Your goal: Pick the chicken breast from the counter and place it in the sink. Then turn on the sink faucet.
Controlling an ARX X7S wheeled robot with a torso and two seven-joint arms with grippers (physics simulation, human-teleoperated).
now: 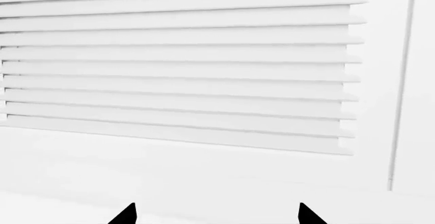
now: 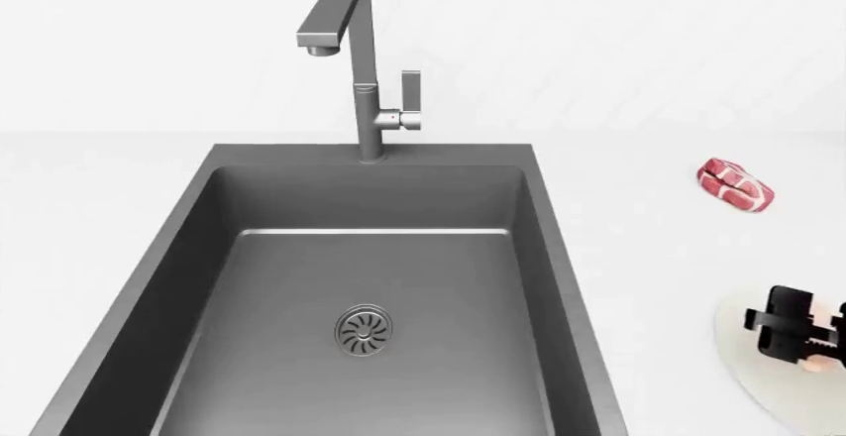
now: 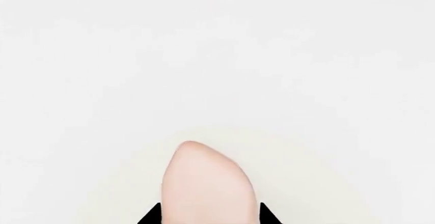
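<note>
Chicken breast (image 3: 204, 183), pale and teardrop-shaped, lying on a faint round plate (image 2: 754, 381) on the counter (image 2: 648, 258) right of the sink (image 2: 212, 258), its wide end sitting between the dark tips of the right gripper (image 3: 209, 215). Tips flanking the meat on both sides, probably touching it but not clearly clamped at this cropped edge, so grip cannot be told; left gripper (image 1: 216, 215) spread apart, aimed at white slats (image 1: 177, 71), holding nothing. Best to squeeze square across the thick end, lift straight up, clear the red marbled chunk (image 2: 735, 184), then carry over the basin before reaching for the faucet (image 2: 364, 59).
</note>
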